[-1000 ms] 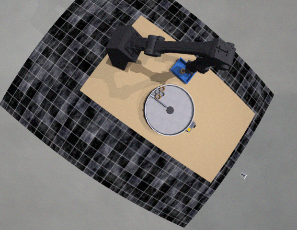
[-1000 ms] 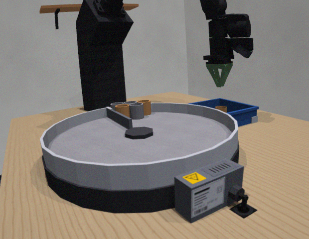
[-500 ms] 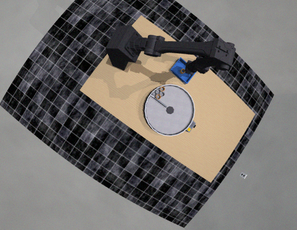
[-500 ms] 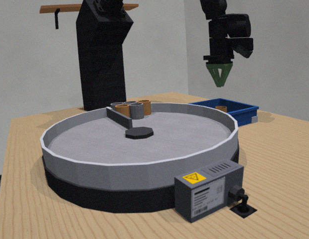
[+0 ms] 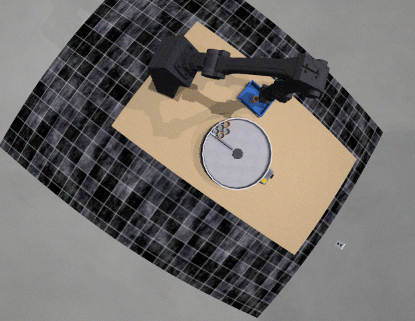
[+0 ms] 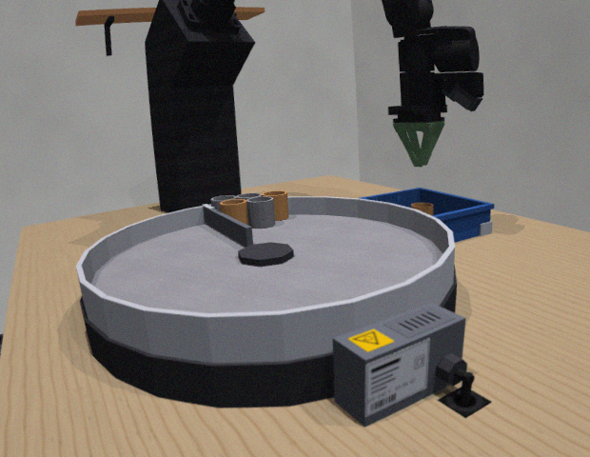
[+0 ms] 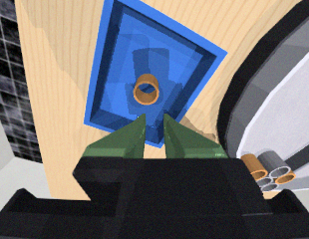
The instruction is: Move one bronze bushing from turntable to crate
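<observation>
One bronze bushing (image 5: 256, 97) stands upright inside the blue crate (image 5: 248, 92); it also shows in the exterior view (image 6: 422, 208) and the wrist view (image 7: 147, 90). My gripper (image 6: 419, 162) hangs well above the crate, directly over that bushing, with its green fingers a narrow gap apart and nothing between them. On the grey turntable (image 5: 236, 152), two bronze bushings (image 6: 234, 208) (image 6: 276, 202) and three grey ones (image 6: 261, 210) cluster against the divider bar near the rim.
A grey control box (image 6: 398, 361) with a yellow label and a switch sits at the turntable's front. The arm's black base (image 6: 194, 103) stands behind the turntable. The crate lies near the table's far edge.
</observation>
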Robot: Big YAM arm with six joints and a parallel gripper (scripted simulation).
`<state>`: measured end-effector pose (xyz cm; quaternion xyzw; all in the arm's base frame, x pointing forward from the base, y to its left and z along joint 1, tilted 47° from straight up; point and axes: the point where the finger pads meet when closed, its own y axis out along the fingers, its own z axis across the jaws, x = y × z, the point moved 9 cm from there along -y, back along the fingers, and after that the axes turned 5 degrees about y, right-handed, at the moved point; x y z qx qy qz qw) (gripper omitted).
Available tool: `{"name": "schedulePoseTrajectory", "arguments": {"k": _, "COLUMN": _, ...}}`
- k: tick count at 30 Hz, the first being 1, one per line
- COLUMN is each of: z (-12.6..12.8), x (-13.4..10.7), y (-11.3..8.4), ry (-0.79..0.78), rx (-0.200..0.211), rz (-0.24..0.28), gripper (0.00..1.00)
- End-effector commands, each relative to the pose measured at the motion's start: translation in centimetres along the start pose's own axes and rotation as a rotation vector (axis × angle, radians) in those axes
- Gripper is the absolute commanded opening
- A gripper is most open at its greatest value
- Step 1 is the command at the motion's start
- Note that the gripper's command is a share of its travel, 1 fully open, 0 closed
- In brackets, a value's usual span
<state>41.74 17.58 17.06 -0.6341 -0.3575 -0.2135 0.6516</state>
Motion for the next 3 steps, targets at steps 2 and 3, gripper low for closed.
{"name": "schedulePoseTrajectory", "arguments": {"k": 2, "z": 0.35, "x": -0.8, "y": -0.13, "ry": -0.002, "rx": 0.003, "rz": 0.023, "gripper": 0.2}}
{"name": "schedulePoseTrajectory", "arguments": {"k": 3, "z": 0.35, "x": -0.8, "y": -0.13, "ry": -0.002, "rx": 0.003, "rz": 0.023, "gripper": 0.2}}
